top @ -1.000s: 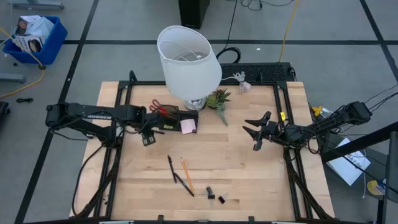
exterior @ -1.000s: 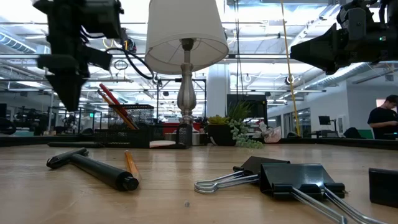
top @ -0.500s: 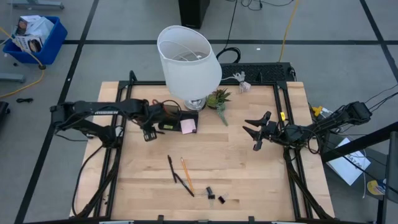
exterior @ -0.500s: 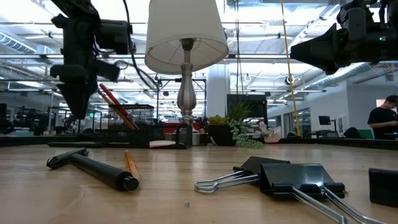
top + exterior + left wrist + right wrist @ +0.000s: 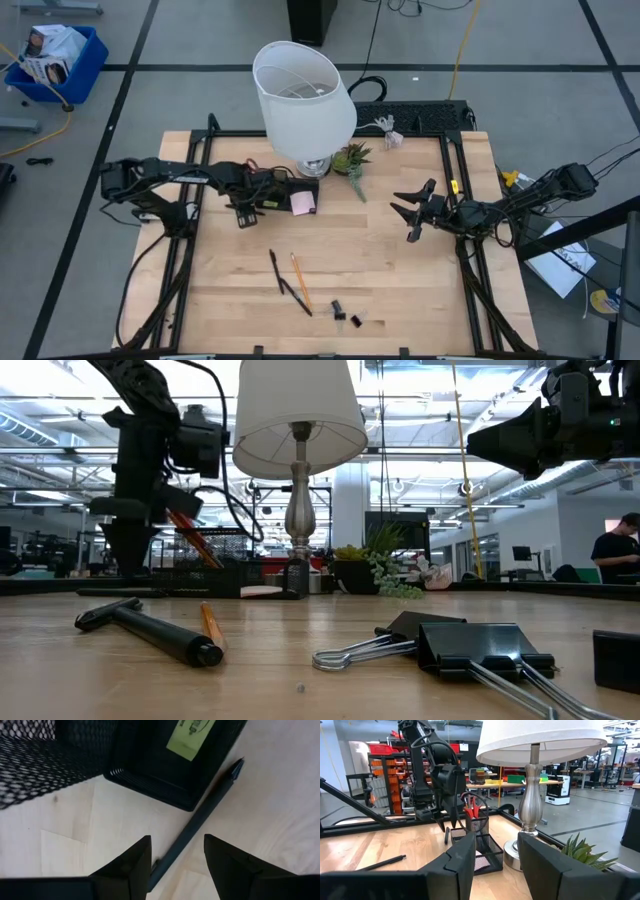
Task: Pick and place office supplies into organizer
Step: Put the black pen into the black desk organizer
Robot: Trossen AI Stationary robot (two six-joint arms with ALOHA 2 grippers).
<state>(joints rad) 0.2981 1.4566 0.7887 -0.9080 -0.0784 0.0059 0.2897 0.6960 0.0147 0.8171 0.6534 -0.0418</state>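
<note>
My left gripper is open and points down just off the near left corner of the black mesh organizer. A black pen lies on the table under it, running between the two fingers without touching them. A yellow-green piece lies in one compartment. Red-handled scissors stand in the organizer. The pink sticky-note pad lies in it. Two black pens, an orange pencil and black clips lie near the table's near edge. My right gripper is open and waits above the table's right side.
The white-shaded lamp stands right behind the organizer, with the small potted plant to its right. A black frame borders the table. Bare wood lies between the organizer and the loose supplies. A person stands far behind.
My left gripper has moved toward the table's right, closer to the organizer, and has come down nearer the table. My right arm and the supplies on the table have stayed where they were.
</note>
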